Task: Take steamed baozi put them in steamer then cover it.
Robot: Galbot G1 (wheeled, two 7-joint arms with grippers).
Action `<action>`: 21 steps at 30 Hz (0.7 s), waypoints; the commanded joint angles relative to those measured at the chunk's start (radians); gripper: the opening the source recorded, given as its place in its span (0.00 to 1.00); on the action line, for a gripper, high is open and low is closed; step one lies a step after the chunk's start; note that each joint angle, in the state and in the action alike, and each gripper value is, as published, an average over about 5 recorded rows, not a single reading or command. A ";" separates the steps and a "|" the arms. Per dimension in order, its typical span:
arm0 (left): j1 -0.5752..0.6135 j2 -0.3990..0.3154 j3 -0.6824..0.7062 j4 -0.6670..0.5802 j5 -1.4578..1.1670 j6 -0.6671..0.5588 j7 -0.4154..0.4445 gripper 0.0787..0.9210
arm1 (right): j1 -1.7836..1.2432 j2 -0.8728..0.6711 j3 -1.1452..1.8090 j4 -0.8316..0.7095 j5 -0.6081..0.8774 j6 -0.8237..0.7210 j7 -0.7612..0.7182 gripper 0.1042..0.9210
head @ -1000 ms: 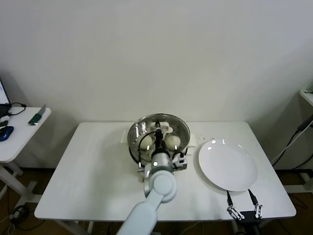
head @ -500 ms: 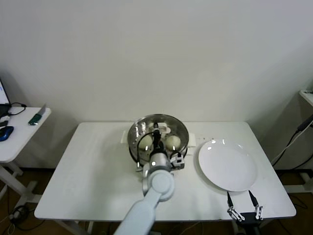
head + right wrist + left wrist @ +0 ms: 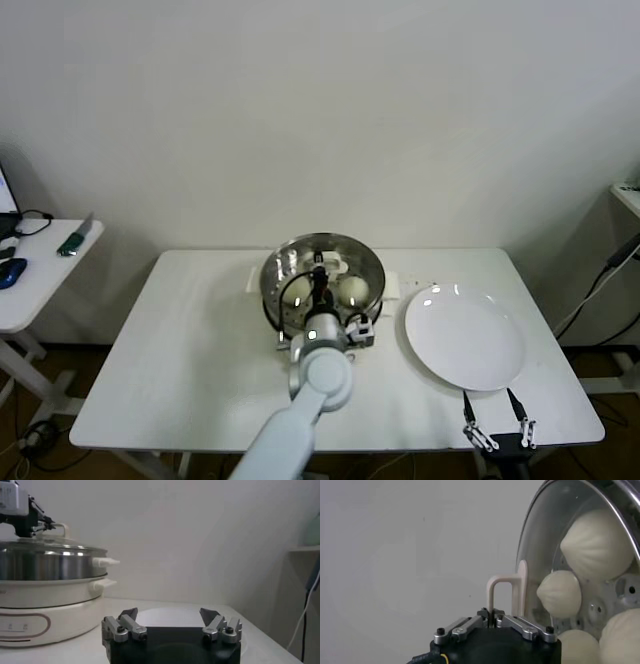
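The steamer [image 3: 280, 300] stands at the table's back middle on its cream-white pot base [image 3: 45, 617]. The clear glass cover [image 3: 345, 255] lies over it. Through the glass [image 3: 545, 540] I see several steamed baozi [image 3: 597, 542], also visible in the head view [image 3: 354, 289]. My left gripper [image 3: 320, 275] is above the cover's centre, shut on its cream-white handle [image 3: 506, 592]. It also shows far off in the right wrist view [image 3: 42, 524]. My right gripper [image 3: 495, 418] is open and empty at the table's front right edge.
An empty flat white plate [image 3: 465, 335] lies right of the steamer, just ahead of the right gripper [image 3: 169, 616]. A side table [image 3: 40, 270] with small items stands at the far left. A wall is close behind the table.
My left wrist has shifted slightly to the left and down, over the steamer, still holding the cover's handle. The right arm has not moved.
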State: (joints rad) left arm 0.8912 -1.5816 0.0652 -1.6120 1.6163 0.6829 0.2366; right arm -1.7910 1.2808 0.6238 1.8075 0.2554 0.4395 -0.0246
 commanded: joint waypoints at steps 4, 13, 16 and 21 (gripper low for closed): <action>0.007 0.019 -0.005 0.004 -0.010 -0.012 -0.004 0.07 | 0.003 0.002 -0.002 -0.003 -0.004 0.001 -0.001 0.88; 0.017 0.029 0.015 -0.045 -0.059 -0.013 0.001 0.10 | 0.017 0.012 -0.005 -0.006 -0.021 -0.006 -0.002 0.88; 0.020 0.037 0.028 -0.066 -0.080 -0.010 0.002 0.20 | 0.021 0.014 -0.005 -0.006 -0.024 -0.009 -0.003 0.88; 0.029 0.058 0.048 -0.119 -0.113 -0.002 0.008 0.37 | 0.024 0.016 -0.005 -0.008 -0.027 -0.015 -0.003 0.88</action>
State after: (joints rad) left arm 0.9141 -1.5430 0.0891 -1.6599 1.5569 0.6766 0.2388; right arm -1.7691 1.2953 0.6190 1.8003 0.2339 0.4279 -0.0271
